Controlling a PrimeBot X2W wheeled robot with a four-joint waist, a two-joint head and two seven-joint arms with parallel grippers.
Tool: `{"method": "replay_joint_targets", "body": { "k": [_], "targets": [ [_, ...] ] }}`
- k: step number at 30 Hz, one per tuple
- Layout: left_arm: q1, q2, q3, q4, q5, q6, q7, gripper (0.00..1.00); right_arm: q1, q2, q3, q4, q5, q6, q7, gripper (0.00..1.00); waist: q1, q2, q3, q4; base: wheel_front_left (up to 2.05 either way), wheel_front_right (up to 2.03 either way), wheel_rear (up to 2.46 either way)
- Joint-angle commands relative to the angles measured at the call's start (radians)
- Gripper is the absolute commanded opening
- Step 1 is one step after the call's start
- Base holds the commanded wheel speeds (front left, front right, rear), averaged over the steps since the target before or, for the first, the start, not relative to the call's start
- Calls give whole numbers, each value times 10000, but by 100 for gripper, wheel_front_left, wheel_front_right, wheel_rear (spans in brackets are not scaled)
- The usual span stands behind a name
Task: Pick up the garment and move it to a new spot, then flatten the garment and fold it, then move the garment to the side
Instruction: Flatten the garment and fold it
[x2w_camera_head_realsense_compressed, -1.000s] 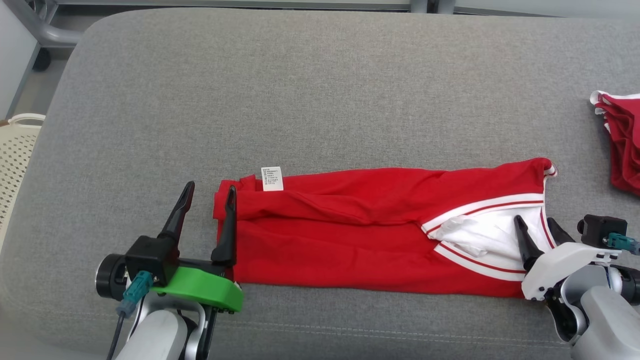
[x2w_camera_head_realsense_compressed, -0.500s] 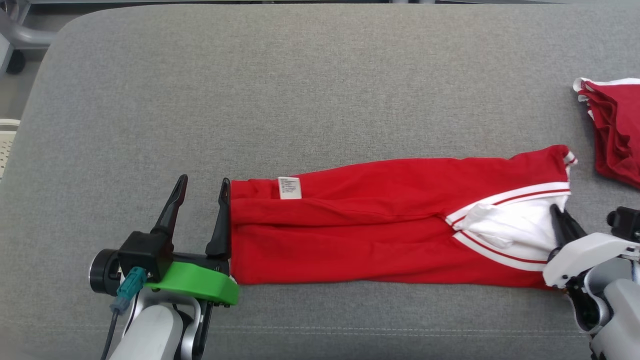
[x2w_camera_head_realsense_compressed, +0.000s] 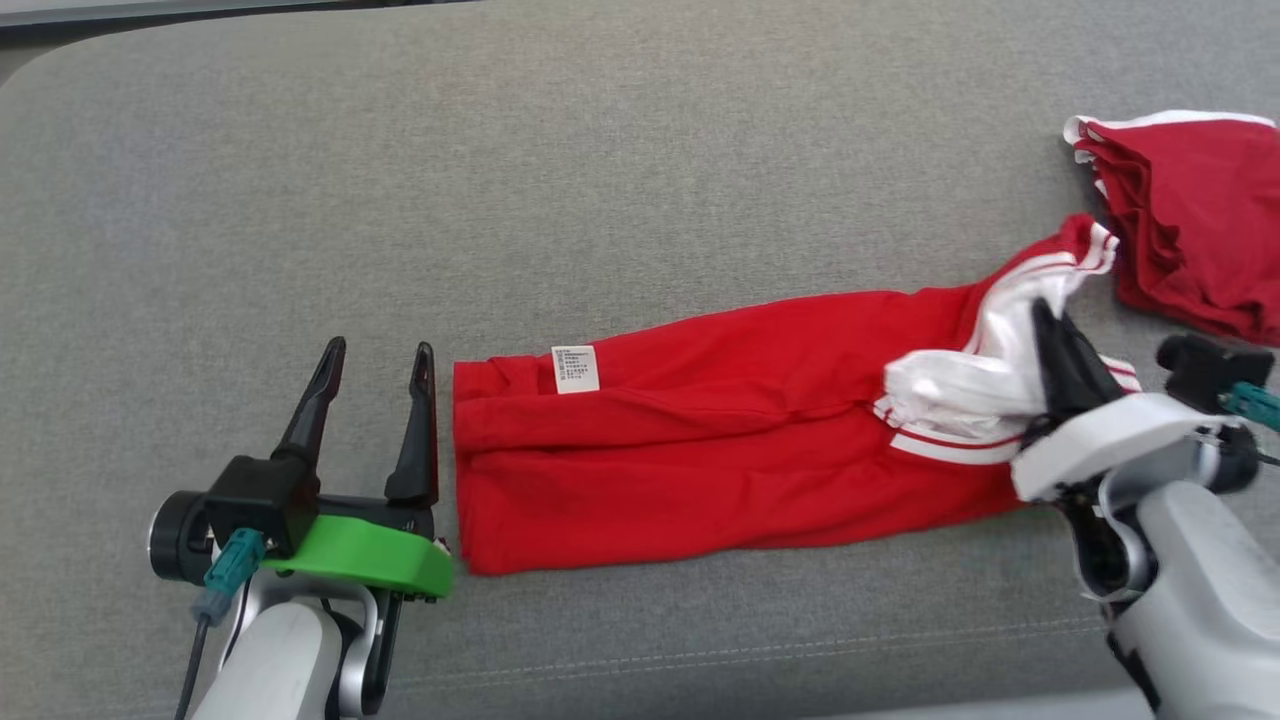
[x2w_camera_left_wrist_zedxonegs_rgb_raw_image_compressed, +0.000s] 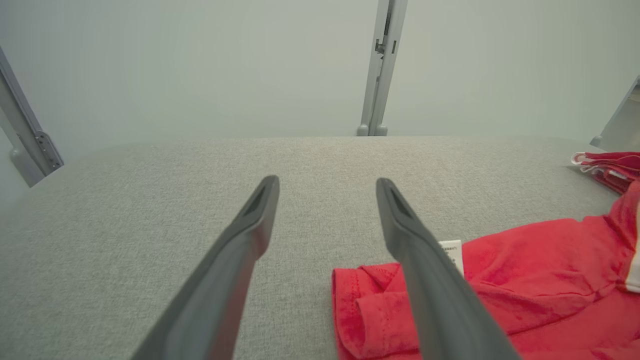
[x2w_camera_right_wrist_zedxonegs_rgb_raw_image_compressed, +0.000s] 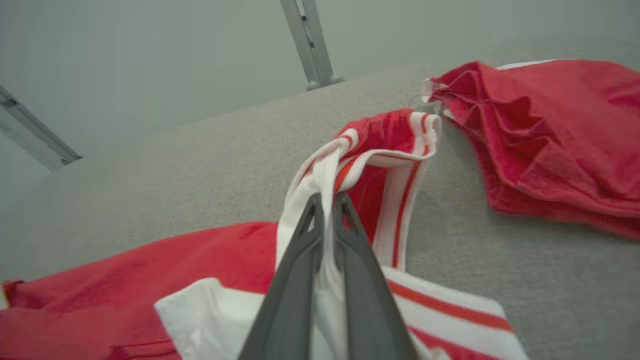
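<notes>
Surface: grey woven cushion (x2w_camera_head_realsense_compressed: 600, 150) lies under both grippers and carries all the cloth. A stitched seam runs across it close to the arms.
Garment: long red garment (x2w_camera_head_realsense_compressed: 700, 440) is stretched between the two grippers, flat on the cushion for most of its length. Its hem end is just beside the left gripper's inner finger. The opposite end is raised off the cushion in the right gripper.
Second item: second red garment (x2w_camera_head_realsense_compressed: 1190, 220), crumpled and white-edged, is on the cushion beyond the right gripper's fingertips, to their outer side. It is close to the lifted end; contact unclear.
Right gripper: right gripper (x2w_camera_head_realsense_compressed: 1048, 325) is closed, both dark fingers pinching the white part of the garment. The wrist view shows white cloth squeezed between the tips.
Left gripper: left gripper (x2w_camera_head_realsense_compressed: 380, 350) is spread wide with nothing between its fingers, raised well above bare cushion. The inner finger runs alongside the hem edge, not touching it.
Mount: green bracket (x2w_camera_head_realsense_compressed: 370, 560) is at the base of the left gripper's fingers.
Trim: white band (x2w_camera_right_wrist_zedxonegs_rgb_raw_image_compressed: 385, 161) with red stripes is bunched and folded over just ahead of the right gripper's tips.
Tag: white care label (x2w_camera_head_realsense_compressed: 575, 368), print unreadable, is on the red cloth near the left gripper's inner fingertip, on the side toward the right gripper.
</notes>
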Motion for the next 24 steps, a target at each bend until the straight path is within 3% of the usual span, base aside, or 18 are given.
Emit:
{"method": "replay_joint_targets", "body": {
  "k": [1,6,11,17,24],
  "targets": [
    [-108,110,49,-49,107,13,-40,100,-58,149,107,-321,-116,-2,-67,0,0,-1,92,-346,0,0,0],
    [-258,203,56,-110,131,-43,-36,100,185,1158,1055,-2592,-377,0,405,0,0,-1,200,-699,0,0,0],
    [-427,188,-60,-152,144,-116,28,100,239,2137,2151,-3873,-577,0,972,0,0,-1,343,-673,0,0,0],
    [-652,55,-213,-93,127,-192,39,100,-268,2754,3265,-3429,-697,0,927,0,0,-1,544,-225,0,0,0],
    [-870,-241,-390,97,106,-357,-4,100,-956,2805,4728,-2102,127,0,350,0,0,-1,734,529,0,0,0]
  ]
}}
